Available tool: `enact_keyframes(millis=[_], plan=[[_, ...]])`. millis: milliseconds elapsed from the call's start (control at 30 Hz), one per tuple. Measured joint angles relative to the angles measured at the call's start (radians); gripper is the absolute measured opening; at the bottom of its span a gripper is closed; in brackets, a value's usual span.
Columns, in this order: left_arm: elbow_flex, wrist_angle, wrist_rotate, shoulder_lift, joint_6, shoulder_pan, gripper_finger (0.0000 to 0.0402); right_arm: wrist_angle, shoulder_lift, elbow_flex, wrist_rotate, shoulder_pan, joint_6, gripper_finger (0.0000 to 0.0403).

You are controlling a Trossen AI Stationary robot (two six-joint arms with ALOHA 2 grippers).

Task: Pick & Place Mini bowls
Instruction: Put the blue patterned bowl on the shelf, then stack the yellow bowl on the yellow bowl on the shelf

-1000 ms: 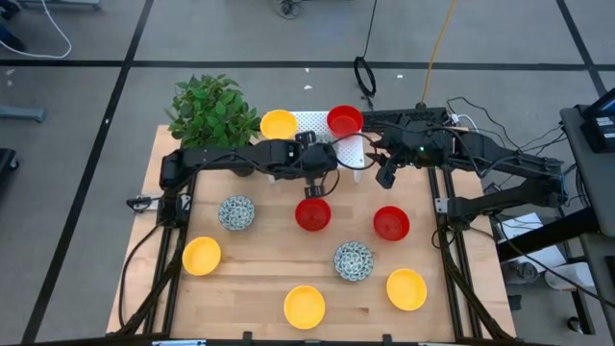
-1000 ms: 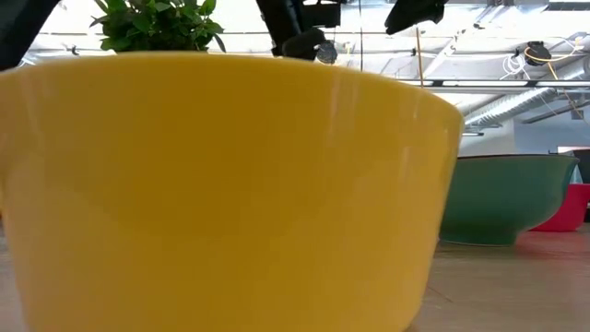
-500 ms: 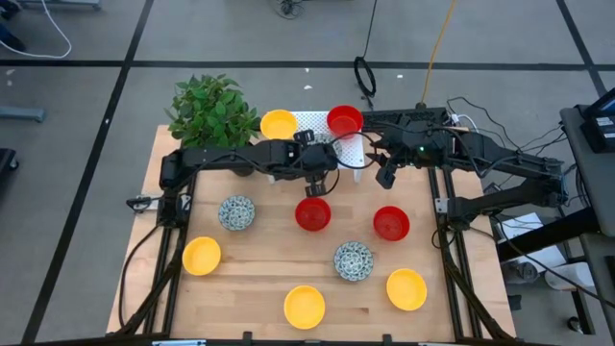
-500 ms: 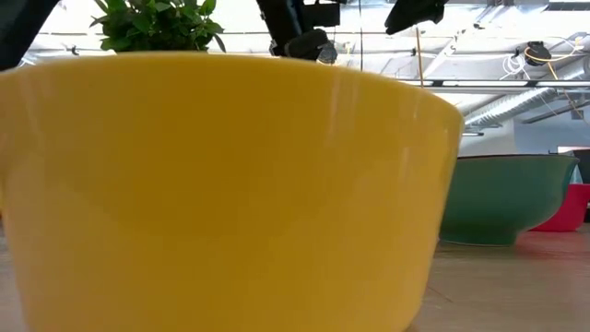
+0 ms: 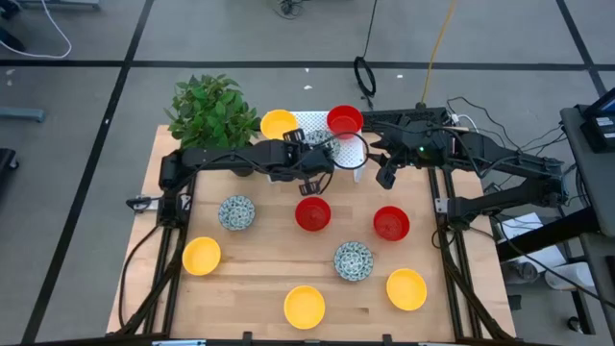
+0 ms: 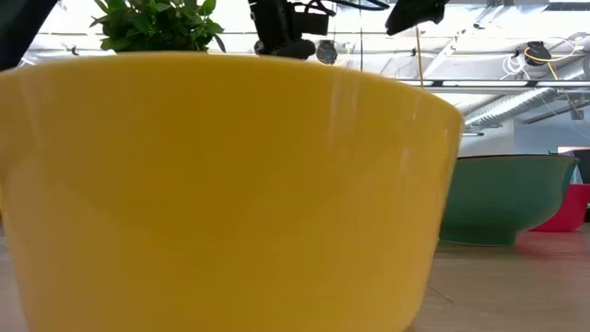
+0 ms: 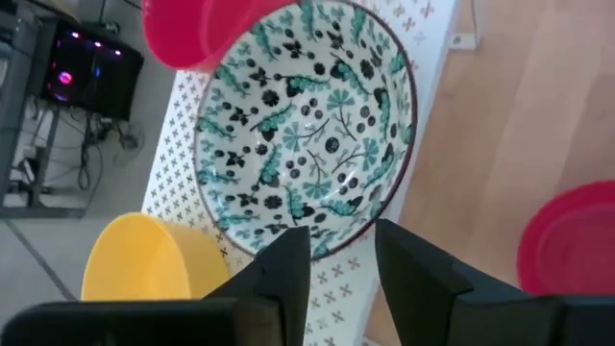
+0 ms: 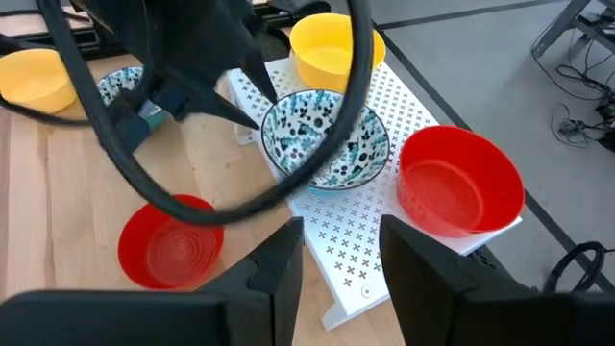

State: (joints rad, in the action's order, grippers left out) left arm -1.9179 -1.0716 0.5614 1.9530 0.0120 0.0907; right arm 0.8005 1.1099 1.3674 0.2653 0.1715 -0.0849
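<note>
Here, a speckled bowl (image 5: 344, 152) resting on the white perforated rack (image 5: 314, 123), released by the left gripper (image 5: 322, 159), blue-and-white pattern facing that arm's wrist camera. In the left wrist view, same speckled bowl (image 7: 306, 130) with its lower rim between the two dark fingers (image 7: 284, 272), not closed on it. In the right wrist view, the bowl (image 8: 325, 137) on the rack (image 8: 361, 235), a thick black cable loop crossing in front.

On the rack, a yellow bowl (image 5: 279, 124) toward the plant side and a red bowl (image 5: 344, 120) toward the right arm's side, both also visible from the right wrist: yellow (image 8: 335, 48), red (image 8: 459, 182).

On the wooden table (image 5: 259, 274), well apart from one another: two more red bowls (image 5: 312, 213) (image 5: 390, 223), two more speckled bowls (image 5: 236, 212) (image 5: 353, 260), and three yellow bowls (image 5: 202, 256) (image 5: 304, 306) (image 5: 405, 288). In the low view, one yellow bowl (image 6: 221, 189) filling most of the picture, a speckled one (image 6: 502, 198) behind it seen from the side.

Right gripper (image 5: 385, 173) just beside the rack, above the table, fingers apart and holding nothing. Green plant (image 5: 210, 109) at the table's far left corner.
</note>
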Motion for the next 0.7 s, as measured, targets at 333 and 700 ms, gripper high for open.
enact_keyframes(millis=[333, 700], plan=[[0.000, 0.031, -0.001, -0.113, 0.150, -0.053, 0.0152, 0.000, 0.000, 0.000, 0.000, 0.000, 0.000, 0.0125], [-0.001, -0.155, -0.532, -0.237, 0.547, -0.177, 0.0195, 0.005, 0.000, 0.000, 0.000, 0.000, 0.000, 0.0125]])
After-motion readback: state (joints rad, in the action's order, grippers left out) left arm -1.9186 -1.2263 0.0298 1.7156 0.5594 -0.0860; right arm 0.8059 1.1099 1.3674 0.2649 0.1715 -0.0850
